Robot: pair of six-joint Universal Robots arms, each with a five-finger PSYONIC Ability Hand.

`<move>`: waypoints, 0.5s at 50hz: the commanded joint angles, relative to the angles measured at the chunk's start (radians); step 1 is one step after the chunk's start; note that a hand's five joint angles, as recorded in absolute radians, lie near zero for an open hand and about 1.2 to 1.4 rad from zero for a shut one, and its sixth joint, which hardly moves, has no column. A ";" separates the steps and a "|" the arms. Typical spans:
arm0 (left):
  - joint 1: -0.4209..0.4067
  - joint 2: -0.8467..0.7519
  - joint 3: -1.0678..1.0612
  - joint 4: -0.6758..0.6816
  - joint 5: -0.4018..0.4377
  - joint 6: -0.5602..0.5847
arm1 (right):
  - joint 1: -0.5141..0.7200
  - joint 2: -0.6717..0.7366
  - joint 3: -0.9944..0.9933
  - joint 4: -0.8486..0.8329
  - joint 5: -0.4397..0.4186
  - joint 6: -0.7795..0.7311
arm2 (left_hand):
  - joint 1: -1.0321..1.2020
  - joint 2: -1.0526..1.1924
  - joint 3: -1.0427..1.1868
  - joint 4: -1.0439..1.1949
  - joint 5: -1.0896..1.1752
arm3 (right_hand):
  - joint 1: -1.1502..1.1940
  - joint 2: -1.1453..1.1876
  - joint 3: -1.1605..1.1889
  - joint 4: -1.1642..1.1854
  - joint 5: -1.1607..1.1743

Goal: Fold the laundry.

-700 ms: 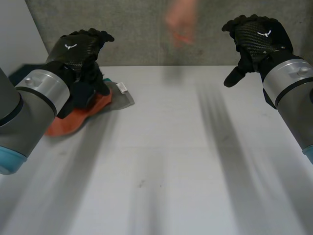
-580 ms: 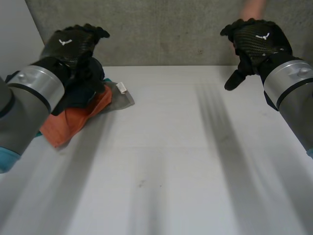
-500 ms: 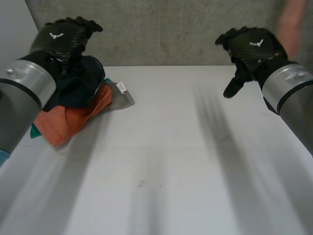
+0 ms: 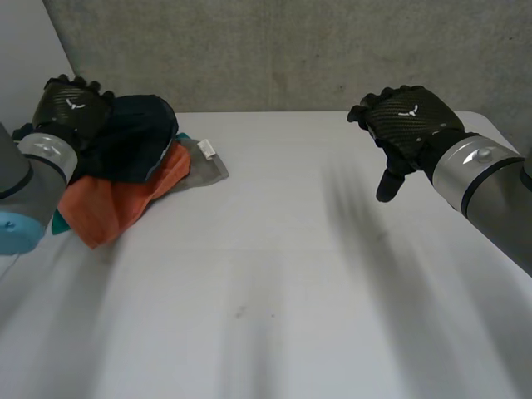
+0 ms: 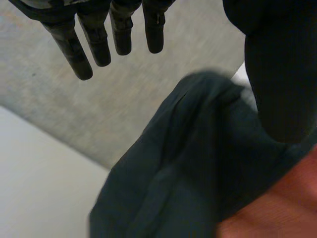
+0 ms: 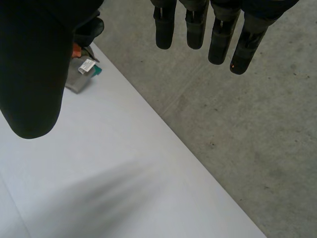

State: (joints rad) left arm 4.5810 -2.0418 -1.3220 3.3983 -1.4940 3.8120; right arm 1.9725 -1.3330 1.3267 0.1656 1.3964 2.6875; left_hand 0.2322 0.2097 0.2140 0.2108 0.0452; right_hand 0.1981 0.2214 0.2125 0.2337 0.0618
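A pile of laundry lies at the table's far left: a dark navy cloth (image 4: 133, 137) on top, an orange cloth (image 4: 116, 199) under it, and a grey cloth with a white tag (image 4: 206, 165) sticking out toward the middle. My left hand (image 4: 73, 108) hovers at the pile's left side, fingers straight and open, holding nothing. In the left wrist view the dark navy cloth (image 5: 198, 163) lies under its fingers (image 5: 101, 44), apart from them, with orange cloth (image 5: 277, 208) beside it. My right hand (image 4: 407, 125) hangs open above the table's right part; its straight fingers (image 6: 218, 34) hold nothing.
A white table (image 4: 274, 266) stretches from the pile to the right edge. A grey concrete floor shows beyond the table's far edge. In the right wrist view the pile's grey tagged cloth (image 6: 84, 74) shows far off beside the thumb.
My left hand has drawn back to the left, off the top of the pile, uncovering the navy cloth. My right hand has come down and inward. A person's hand at the back has gone.
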 commanded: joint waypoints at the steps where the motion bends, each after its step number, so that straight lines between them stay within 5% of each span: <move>1: 0.090 -0.259 0.156 0.226 0.003 0.110 | 0.000 0.005 0.008 0.000 0.000 0.000 | -0.036 -0.014 -0.018 -0.015 -0.024 | -0.024 -0.047 -0.038 -0.059 -0.062; 4: 0.113 -0.362 0.243 0.268 -0.014 0.147 | 0.002 0.006 0.015 0.002 -0.002 0.000 | 0.040 0.062 0.058 0.061 0.052 | -0.024 -0.047 -0.038 -0.059 -0.062; 6: 0.119 -0.420 0.297 0.271 -0.023 0.156 | 0.002 0.008 0.019 0.003 0.000 0.000 | 0.291 0.314 0.310 0.313 0.304 | -0.024 -0.047 -0.038 -0.059 -0.062; 10: 0.116 -0.440 0.322 0.276 -0.037 0.135 | 0.002 0.014 0.028 0.002 -0.002 -0.002 | 1.163 1.185 1.181 1.184 1.175 | -0.024 -0.047 -0.038 -0.059 -0.062; 15: 0.084 -0.396 0.296 0.273 -0.055 0.032 | 0.000 0.015 0.023 -0.003 -0.002 -0.003 | 1.164 1.187 1.182 1.185 1.177 | -0.024 -0.047 -0.038 -0.059 -0.062; 25: -0.109 0.044 0.060 0.256 -0.055 -0.406 | -0.020 0.009 0.006 -0.005 0.001 -0.002 | 1.164 1.187 1.182 1.185 1.177 | -0.024 -0.047 -0.038 -0.059 -0.062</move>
State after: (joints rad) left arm 4.5900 -2.2515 -1.1286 3.6713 -1.5559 3.6609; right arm 1.9701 -1.3183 1.3414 0.1614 1.3945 2.6846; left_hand 1.1334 1.1936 1.1834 1.1937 0.9485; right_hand 0.1981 0.2213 0.2125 0.2337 0.0618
